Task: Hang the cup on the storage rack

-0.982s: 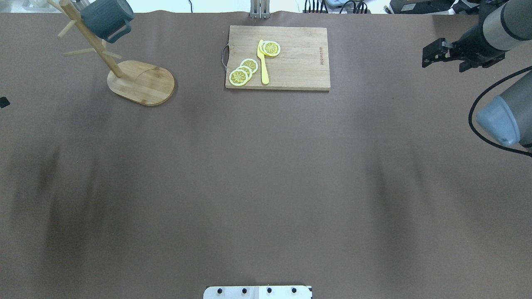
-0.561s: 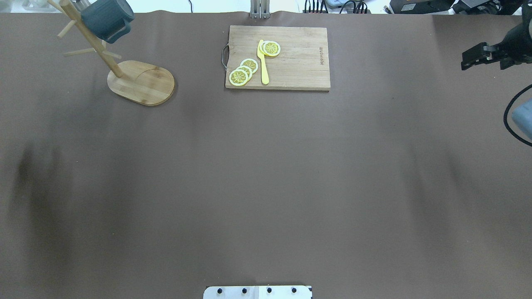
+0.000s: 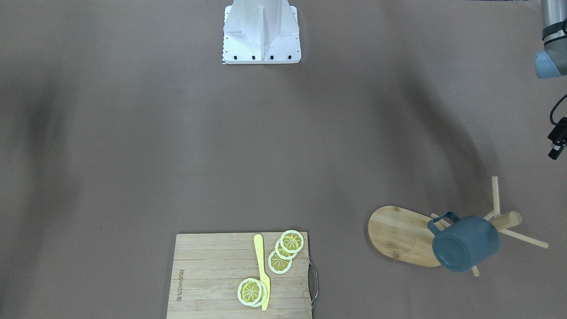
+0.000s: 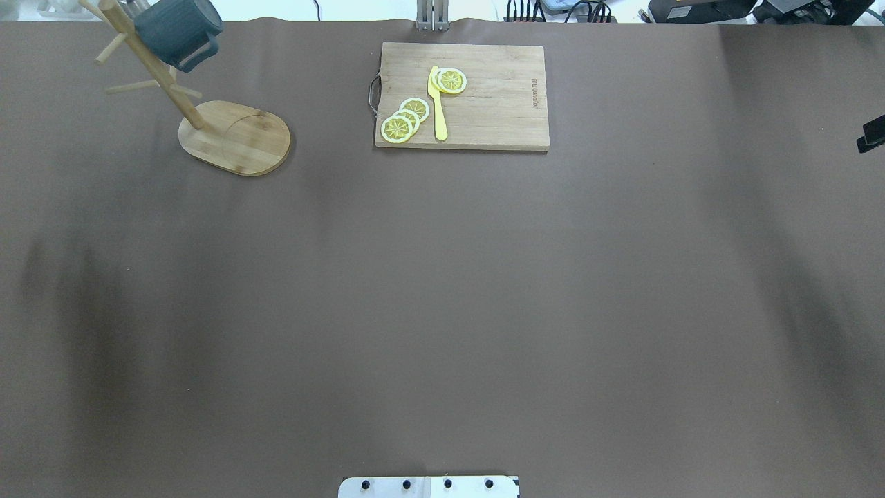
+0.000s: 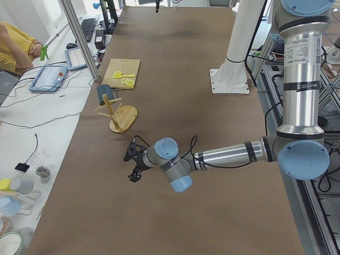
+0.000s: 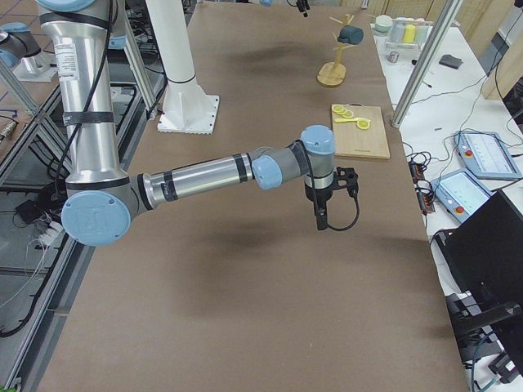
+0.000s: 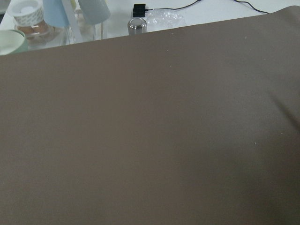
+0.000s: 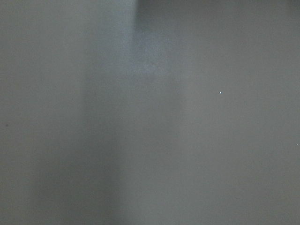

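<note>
The slate-blue mug (image 4: 178, 31) hangs tilted on a peg of the bamboo mug tree (image 4: 235, 138). The left gripper (image 5: 130, 167) and right gripper (image 6: 320, 219) hover well apart from that tree. The left one is released; I cannot tell whether the right one is released or clenched.

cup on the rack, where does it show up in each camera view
Exterior front-facing: lower right, cup hanging on the storage rack, right of the cutting board.
Overhead exterior: top left corner, left of the cutting board.
Exterior left: upper left, nearer than the cutting board.
Exterior right: top, right of centre, beyond the cutting board.
Left wrist: not in it.
Right wrist: not in it.
Shared landmark: the cutting board with lemon slices, in all four exterior views.
</note>
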Available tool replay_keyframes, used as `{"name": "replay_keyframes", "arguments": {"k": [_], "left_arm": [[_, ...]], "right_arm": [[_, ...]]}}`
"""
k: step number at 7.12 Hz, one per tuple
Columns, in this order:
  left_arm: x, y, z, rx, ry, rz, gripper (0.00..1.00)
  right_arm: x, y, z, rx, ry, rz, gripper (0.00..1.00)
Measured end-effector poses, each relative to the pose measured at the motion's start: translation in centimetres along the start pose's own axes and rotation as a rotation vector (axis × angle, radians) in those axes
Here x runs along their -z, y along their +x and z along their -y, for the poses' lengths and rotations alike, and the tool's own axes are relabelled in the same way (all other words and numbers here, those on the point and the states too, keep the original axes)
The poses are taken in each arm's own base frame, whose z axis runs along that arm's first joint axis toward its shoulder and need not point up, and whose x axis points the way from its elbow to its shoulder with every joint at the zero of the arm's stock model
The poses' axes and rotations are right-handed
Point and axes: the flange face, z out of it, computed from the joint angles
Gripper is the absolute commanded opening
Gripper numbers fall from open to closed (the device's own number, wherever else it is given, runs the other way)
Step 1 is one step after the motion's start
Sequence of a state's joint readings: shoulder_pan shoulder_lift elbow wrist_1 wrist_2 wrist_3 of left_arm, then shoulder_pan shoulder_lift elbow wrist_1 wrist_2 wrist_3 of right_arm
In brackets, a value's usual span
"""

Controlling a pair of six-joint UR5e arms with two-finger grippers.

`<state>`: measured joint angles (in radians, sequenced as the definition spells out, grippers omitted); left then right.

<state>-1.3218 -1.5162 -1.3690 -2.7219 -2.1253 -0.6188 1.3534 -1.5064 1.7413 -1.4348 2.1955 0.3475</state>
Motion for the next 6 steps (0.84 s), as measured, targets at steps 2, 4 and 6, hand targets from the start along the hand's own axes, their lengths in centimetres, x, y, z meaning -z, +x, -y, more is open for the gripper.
{"name": "replay_keyframes", "arguments": {"k": [2, 4, 6], "left_arm": [[0.7, 1.0, 1.5, 0.067, -0.114, -0.021, 0.98], [0.7, 1.5, 1.4, 0.06, -0.198, -0.031, 0.98], [1.0, 2.2, 0.9, 0.056, -0.292, -0.055, 0.98]], "right_arm": [[-1.0, 2.6, -0.4, -0.001, -0.026, -0.002, 1.0], [-2.3, 4.3, -0.5, 0.0, -0.054, -0.011, 1.0], [-3.8, 5.8, -0.8, 0.0, -0.085, -0.019, 1.0]]}}
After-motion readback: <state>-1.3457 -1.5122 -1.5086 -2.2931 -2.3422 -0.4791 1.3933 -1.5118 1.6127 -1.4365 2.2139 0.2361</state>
